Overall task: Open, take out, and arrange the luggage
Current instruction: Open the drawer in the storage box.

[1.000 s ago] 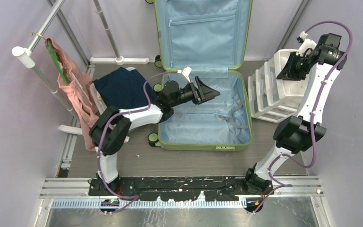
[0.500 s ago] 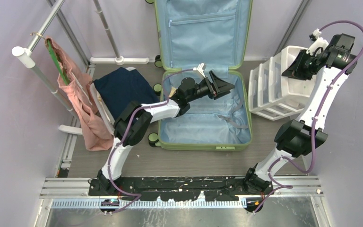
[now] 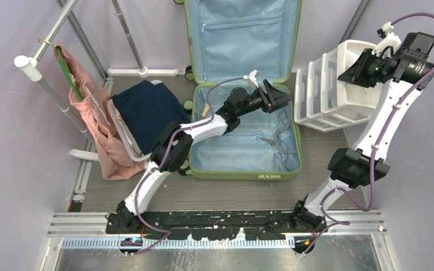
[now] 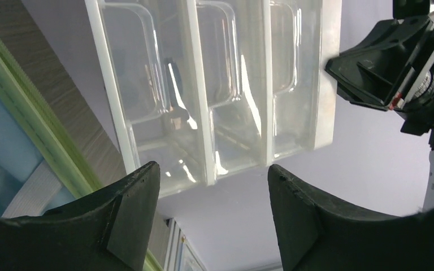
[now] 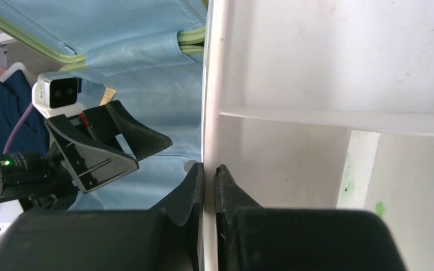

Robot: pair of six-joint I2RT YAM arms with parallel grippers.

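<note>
On the wood-grain counter [image 3: 164, 192] lies the open green suitcase [image 3: 243, 175]; left fingers [image 4: 127, 204] spread over its far right corner, right fingers [image 5: 185, 196] pinching the white drawer unit [image 3: 329, 97] wall.

No text, brand, number or sign can be read in any of the views; the small pale plate [image 3: 268, 176] on the near rim of the large light-green hard-shell suitcase [image 3: 243, 173] may carry lettering, but it is too small to make out
</note>
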